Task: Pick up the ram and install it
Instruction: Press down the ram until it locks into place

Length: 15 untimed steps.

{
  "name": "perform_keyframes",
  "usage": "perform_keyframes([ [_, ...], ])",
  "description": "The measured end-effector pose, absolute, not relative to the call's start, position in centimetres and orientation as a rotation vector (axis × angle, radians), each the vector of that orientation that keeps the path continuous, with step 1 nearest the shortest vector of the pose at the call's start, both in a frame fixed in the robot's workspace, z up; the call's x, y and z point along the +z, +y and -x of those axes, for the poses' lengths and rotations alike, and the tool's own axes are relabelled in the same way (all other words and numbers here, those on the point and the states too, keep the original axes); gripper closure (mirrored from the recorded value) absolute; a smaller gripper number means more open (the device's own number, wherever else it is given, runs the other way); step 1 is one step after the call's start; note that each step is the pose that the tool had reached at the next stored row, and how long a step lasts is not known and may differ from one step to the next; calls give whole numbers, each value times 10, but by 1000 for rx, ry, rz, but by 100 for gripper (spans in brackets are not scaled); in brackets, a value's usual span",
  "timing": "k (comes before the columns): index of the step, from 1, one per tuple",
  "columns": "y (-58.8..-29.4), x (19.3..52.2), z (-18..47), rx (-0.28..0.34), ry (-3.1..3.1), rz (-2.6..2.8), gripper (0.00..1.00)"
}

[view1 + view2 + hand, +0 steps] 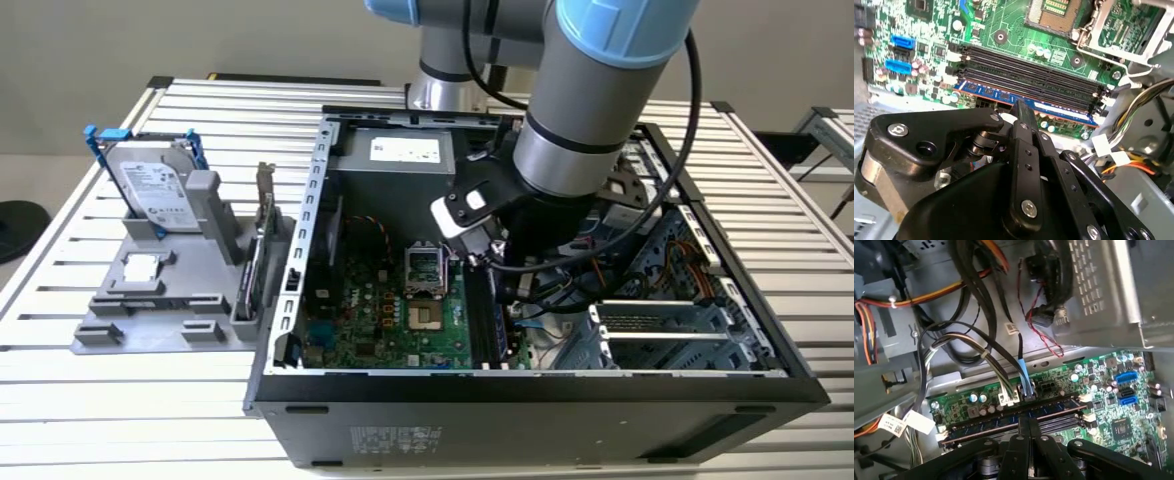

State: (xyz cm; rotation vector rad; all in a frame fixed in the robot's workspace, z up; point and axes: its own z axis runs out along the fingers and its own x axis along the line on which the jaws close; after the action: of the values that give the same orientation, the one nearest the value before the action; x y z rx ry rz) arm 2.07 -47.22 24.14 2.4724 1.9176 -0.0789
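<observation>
Open computer case [287, 300], closed fingers [1021, 112] at the ram [1004, 95]

I see a table [120, 400] of pale metal slats filling most of the exterior view; behind it a plain light wall [200, 35], evenly lit, no hard shadows; at the exterior view's left edge a strip of light floor [20, 175] with a dark round object [16, 225] on it, which I cannot identify; at the exterior view's right edge, part of a second slatted surface [827, 140] stands apart from my table
</observation>
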Motion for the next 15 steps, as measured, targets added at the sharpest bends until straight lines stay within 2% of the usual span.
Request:
perform_keyframes([
  [15,-472,241,-21,-57,2201,-2238,100],
])
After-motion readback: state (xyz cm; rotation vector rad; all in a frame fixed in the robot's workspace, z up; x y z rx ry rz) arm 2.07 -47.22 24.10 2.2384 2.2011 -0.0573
